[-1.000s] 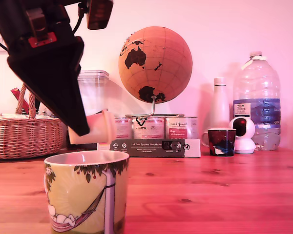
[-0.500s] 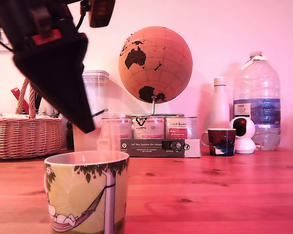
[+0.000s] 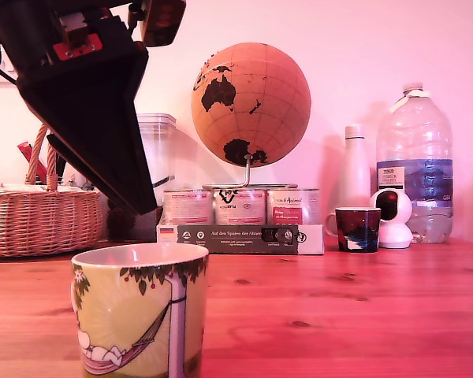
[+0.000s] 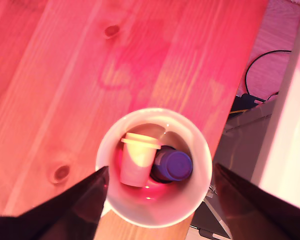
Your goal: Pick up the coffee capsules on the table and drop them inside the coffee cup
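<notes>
**Capsule in the cup**

The hand (image 4: pixel 157 187) hangs spread wide and empty directly above the coffee cup (image 4: pixel 202 150). Below it, inside the cup, a cream coffee capsule (image 4: pixel 136 159) lies touching a purple capsule (image 4: pixel 172 166) — drop done. No other capsule shows on the bench (image 4: pixel 65 75), so little seems left.

mugs: one yellow-green coffee cup (image 3: pixel 139 309), one small dark mug
capsules inside: one cream capsule (image 4: pixel 137 159), one purple capsule (image 4: pixel 171 165)
tins: three tins (image 3: pixel 240 206)
</notes>
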Available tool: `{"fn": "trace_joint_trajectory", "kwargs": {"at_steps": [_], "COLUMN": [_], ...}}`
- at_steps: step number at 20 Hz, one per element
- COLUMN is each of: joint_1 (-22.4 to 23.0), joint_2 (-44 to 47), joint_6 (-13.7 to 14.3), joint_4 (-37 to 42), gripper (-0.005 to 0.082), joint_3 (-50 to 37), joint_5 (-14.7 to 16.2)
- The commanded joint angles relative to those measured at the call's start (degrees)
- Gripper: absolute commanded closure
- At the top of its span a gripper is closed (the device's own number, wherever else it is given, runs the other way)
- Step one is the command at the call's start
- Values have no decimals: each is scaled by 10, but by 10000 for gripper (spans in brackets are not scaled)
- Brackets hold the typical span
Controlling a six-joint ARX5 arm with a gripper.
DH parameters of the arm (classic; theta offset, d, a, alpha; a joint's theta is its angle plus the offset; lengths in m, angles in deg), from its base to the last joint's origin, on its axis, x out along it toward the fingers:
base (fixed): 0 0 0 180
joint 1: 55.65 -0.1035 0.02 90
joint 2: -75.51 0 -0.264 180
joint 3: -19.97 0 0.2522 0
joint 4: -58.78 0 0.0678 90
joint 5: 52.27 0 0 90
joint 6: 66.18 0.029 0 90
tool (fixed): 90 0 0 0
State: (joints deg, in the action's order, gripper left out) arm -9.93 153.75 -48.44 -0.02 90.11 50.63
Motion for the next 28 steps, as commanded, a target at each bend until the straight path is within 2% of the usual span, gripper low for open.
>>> {"fn": "trace_joint_trajectory", "kwargs": {"at_steps": [1, 3, 4, 6, 10, 12, 13, 15, 16, 19, 25, 26, 27, 28], "joint_1": [2, 2, 2, 2, -4, -16, -22, -37, -44, -63, -100, -106, -111, -115], "joint_2": [0, -4, -8, -18, -44, -57, -62, -71, -75, -87, -105, -107, -108, -109], "joint_6": [-4, -4, -13, -13, -9, -16, -32, -32, -45, -59, -59, -106, -120, -120], "joint_4": [0, 1, 1, 3, 35, 62, 75, 96, 108, 169, 321, 349, 376, 405], "gripper": [265, 433, 545, 785, 789, 789, 789, 789, 789, 789, 789, 789, 789, 789], "joint_3": [5, 7, 7, 7, 7, 7, 7, 6, 4, -16, -96, -111, -125, -140], "joint_5": [1, 2, 2, 5, 6, 10, 14, 14, 14, 15, 16, 16, 16, 16]}}
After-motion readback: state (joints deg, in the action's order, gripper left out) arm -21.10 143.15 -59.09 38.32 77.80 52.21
